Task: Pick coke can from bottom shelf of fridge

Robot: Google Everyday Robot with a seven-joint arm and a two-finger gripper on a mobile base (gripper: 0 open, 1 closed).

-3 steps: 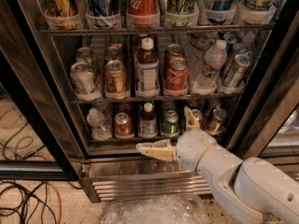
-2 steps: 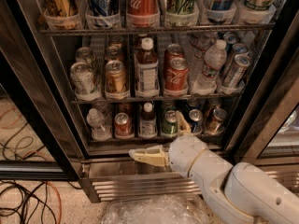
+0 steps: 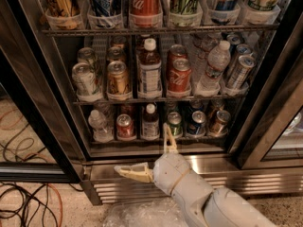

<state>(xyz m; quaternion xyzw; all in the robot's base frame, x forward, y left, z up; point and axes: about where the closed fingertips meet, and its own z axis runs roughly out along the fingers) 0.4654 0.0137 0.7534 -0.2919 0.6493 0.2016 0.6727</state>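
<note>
The coke can (image 3: 125,126) is a small red can with a silver top. It stands on the bottom shelf (image 3: 142,144) of the fridge (image 3: 66,108), second lane from the left, between a clear water bottle (image 3: 99,126) and a brown bottle with a white cap (image 3: 150,122). My gripper (image 3: 147,154) is open and empty, in front of the fridge's lower edge, below and slightly right of the coke can. One finger (image 3: 132,173) points left, the other finger (image 3: 169,138) points up in front of the green can (image 3: 174,123).
A blue can (image 3: 196,122) and a bronze can (image 3: 219,122) fill the bottom shelf's right lanes. The middle shelf holds more cans, including red ones (image 3: 179,75), and bottles. The louvred steel panel (image 3: 118,189) is below. Cables (image 3: 23,207) lie on the floor at left.
My gripper and arm have moved left and down, from in front of the right-hand lanes toward the shelf's middle. The fingers stay spread. The cans have not moved.
</note>
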